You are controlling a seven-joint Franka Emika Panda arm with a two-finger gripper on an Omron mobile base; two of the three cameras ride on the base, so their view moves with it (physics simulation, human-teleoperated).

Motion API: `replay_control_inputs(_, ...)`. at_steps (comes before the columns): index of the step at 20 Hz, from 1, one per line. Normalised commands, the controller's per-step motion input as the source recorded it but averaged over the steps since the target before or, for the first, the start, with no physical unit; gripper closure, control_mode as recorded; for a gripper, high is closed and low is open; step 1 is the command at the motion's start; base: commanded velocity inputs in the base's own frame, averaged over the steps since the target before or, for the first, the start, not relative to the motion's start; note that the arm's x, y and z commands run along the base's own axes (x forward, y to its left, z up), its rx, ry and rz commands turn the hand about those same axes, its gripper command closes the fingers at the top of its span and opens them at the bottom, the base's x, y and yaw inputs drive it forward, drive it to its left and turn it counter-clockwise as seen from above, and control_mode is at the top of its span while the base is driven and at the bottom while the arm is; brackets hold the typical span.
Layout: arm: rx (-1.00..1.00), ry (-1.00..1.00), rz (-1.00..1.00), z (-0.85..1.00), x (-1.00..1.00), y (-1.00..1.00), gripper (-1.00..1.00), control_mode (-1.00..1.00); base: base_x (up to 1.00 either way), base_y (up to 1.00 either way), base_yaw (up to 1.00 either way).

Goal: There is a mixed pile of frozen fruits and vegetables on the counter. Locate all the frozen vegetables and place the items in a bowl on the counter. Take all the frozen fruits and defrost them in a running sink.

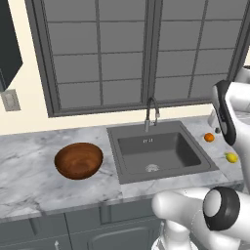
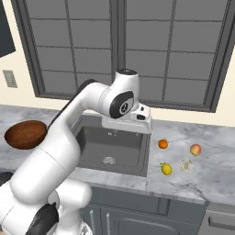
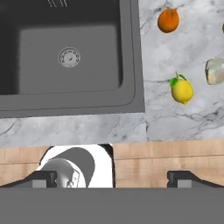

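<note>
Gripper: the two-finger gripper point(image 3: 112, 177) of the white arm hangs above the front edge of the worktop, just right of the basin; its two small dark fingertips point(image 3: 183, 177) stand far apart at the bottom of the hand view with nothing between them; jaws spread wide and empty

Counter: the long grey-and-white veined marble counter point(image 1: 29, 166) runs over dark grey cabinets, below a large grey-framed window point(image 2: 137, 46)

Sink: the dark grey rectangular recessed sink point(image 1: 161, 151) is set in the counter; a pale round drain point(image 3: 69, 57) lies in its floor; a thin curved dark faucet point(image 1: 152, 111) rises at its back edge; I cannot tell whether water runs

Bowl: the wide, round, glossy brown wooden bowl point(image 1: 78, 160) stands upright on the marble left of the sink, apart from it; its inside looks bare

Vegetables: the small pale whitish lumpy piece lies on the counter right of the sink, just beside the yellow lemon, farther from the basin

Fruits: the small yellow lemon, with a green leaf at its top, lies on the counter right of the sink, nearest the front edge; the small round orange ball point(image 2: 163, 144) lies behind the lemon, near the sink's right rim; the small orange-red peach-like ball point(image 2: 195, 149) lies behind the whitish lump; all four pieces sit apart from one another, none touching
</note>
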Motion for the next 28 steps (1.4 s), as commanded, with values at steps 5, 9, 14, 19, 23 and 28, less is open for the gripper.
replay_control_inputs(5,0.01,0.0,0.0,-0.11,0.0,-0.11,-1.0,-1.0,0.0,0.0,0.0)
replay_control_inputs(9,0.0,0.0,0.0,-0.23,0.0,-0.19,-1.0,-1.0,0.0,0.0,0.0)
replay_control_inputs(14,-0.01,-0.01,0.02,-0.26,0.0,-0.09,-1.0,-1.0,0.0,0.0,0.0)
replay_control_inputs(19,-0.03,-0.01,0.01,-0.14,0.0,-0.13,-1.0,-1.0,0.0,0.0,0.0)
replay_control_inputs(23,-0.04,-0.02,0.0,-0.07,0.0,-0.25,-1.0,-1.0,0.0,0.0,0.0)
replay_control_inputs(28,-0.04,-0.05,0.0,-0.04,0.0,-0.33,-1.0,-1.0,0.0,0.0,0.0)
